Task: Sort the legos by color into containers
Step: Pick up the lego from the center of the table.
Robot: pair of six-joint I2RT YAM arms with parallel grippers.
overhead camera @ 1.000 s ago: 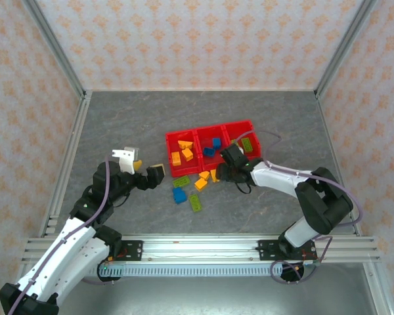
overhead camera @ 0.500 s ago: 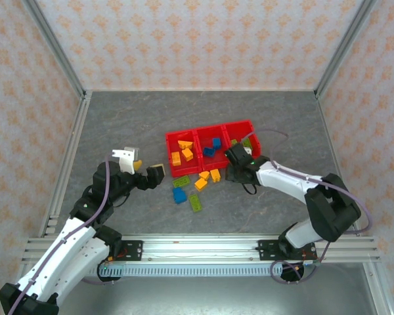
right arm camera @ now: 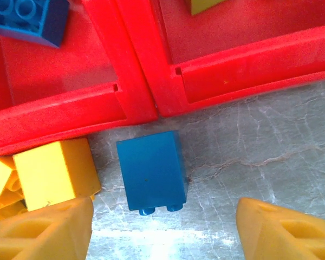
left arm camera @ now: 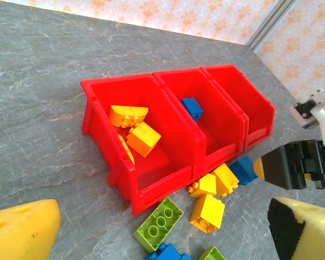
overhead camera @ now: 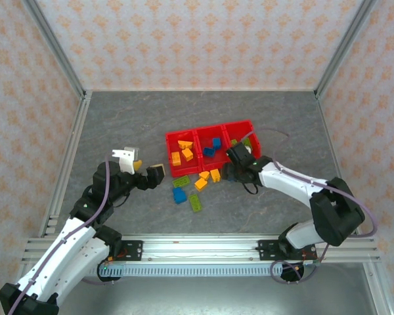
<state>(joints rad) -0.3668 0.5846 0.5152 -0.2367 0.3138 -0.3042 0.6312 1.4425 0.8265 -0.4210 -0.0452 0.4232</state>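
**Operator:** Where is my right end effector?

**Spotter:** Your right end effector hangs low over the tabletop, just in front of the containers. Its two yellow fingers are apart and grip nothing. In your right wrist view a blue lego lies ahead of the gap between them, and neither finger touches it. It rests on the tabletop close against the red front wall, right where the middle and right bins join. A yellow lego sits just beside it, on the left of that view.

**Operator:** And my left one?

**Spotter:** Your left end effector is spread wide and empty, well apart from the bins, facing them from your left side.

**Operator:** What is sorted?

**Spotter:** From your left wrist camera, the left bin holds orange-yellow legos. The middle bin holds a blue brick. From above you can see a green brick in the right bin. Loose on the tabletop in front of the bins lie several yellow pieces, a lime green lego and another blue piece.
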